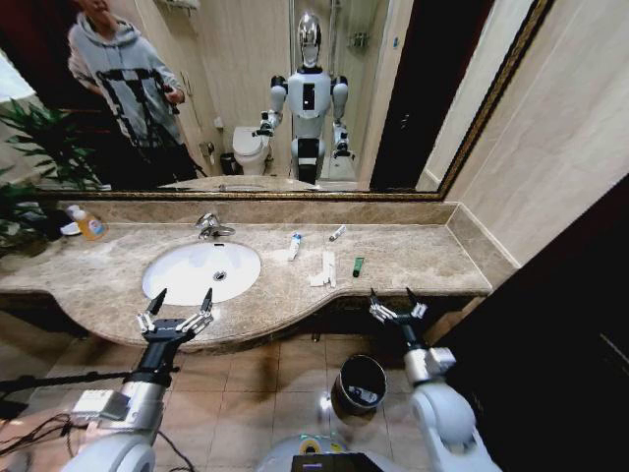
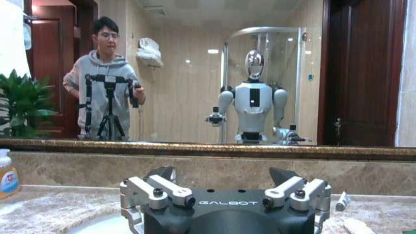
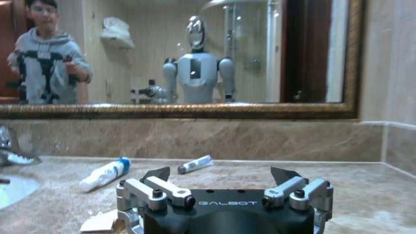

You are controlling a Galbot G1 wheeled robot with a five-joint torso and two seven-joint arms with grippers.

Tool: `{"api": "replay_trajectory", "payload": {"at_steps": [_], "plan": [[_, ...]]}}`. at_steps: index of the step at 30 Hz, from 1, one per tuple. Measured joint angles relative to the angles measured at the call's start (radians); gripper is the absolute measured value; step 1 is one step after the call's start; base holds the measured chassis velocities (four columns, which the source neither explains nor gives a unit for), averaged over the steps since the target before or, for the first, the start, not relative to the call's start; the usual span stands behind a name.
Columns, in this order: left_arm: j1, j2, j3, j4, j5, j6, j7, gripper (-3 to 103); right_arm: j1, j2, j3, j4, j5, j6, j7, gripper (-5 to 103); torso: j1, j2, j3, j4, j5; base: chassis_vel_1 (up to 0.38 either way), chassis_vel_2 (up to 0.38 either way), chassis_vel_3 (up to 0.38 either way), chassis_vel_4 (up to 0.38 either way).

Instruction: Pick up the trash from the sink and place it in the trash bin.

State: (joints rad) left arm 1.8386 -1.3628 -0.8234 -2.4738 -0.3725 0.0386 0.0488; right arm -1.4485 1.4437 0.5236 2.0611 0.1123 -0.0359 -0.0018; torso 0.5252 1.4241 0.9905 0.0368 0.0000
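Both grippers, left (image 1: 180, 300) and right (image 1: 394, 297), hover with jaws wide; the blue-labelled tube (image 1: 294, 245) lies pointing toward the mirror.

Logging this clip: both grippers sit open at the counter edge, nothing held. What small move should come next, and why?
Probably the right gripper should reach forward toward the small green tube, the trash lying nearest it on the counter beside the sink. It is open and empty, and the bin stands on the floor just below it. The left gripper hovers open at the basin's front rim.
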Motion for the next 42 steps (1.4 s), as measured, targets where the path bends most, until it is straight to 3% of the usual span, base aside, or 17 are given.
{"api": "replay_trajectory", "payload": {"at_steps": [12,26,34,36,37,41,42], "plan": [[0.0,0.0,0.0,0.0,0.0,0.0,0.0,100,0.32,-0.015,-0.145,-0.275,-0.006,-0.129,0.064,100,0.0,0.0,0.0,0.0,-0.0001,0.0,0.0,0.0,0.0],[0.0,0.0,0.0,0.0,0.0,0.0,0.0,100,0.418,-0.014,-0.162,-0.435,-0.008,-0.131,0.069,101,0.0,0.0,0.0,-0.0001,-0.0001,0.0,0.0,0.0,0.0],[0.0,0.0,0.0,0.0,0.0,0.0,0.0,100,0.433,-0.012,-0.152,-0.475,-0.018,-0.12,0.068,79,0.0,0.0,0.0,0.0,0.0,0.0,0.0,0.0,0.0],[0.0,0.0,0.0,0.0,0.0,0.0,0.0,100,0.431,-0.012,-0.144,-0.478,-0.02,-0.12,0.067,69,0.0,0.0,0.0,0.0,-0.0001,0.0,0.0,0.0,0.0],[0.0,0.0,0.0,0.0,0.0,0.0,0.0,100,0.431,-0.012,-0.144,-0.478,-0.02,-0.12,0.067,69,0.0,0.0,0.0,0.0,-0.0001,0.0,0.0,0.0,0.0],[0.0,0.0,0.0,0.0,0.0,0.0,0.0,100,0.429,-0.009,-0.126,-0.484,-0.025,-0.12,0.067,47,0.0,0.0,0.0,0.0,0.0,0.0,0.0,0.0,0.0],[0.0,0.0,0.0,0.0,0.0,0.0,0.0,100,0.429,-0.009,-0.126,-0.484,-0.025,-0.12,0.067,47,0.0,0.0,0.0,0.0,0.0,0.0,0.0,0.0,0.0]]}}
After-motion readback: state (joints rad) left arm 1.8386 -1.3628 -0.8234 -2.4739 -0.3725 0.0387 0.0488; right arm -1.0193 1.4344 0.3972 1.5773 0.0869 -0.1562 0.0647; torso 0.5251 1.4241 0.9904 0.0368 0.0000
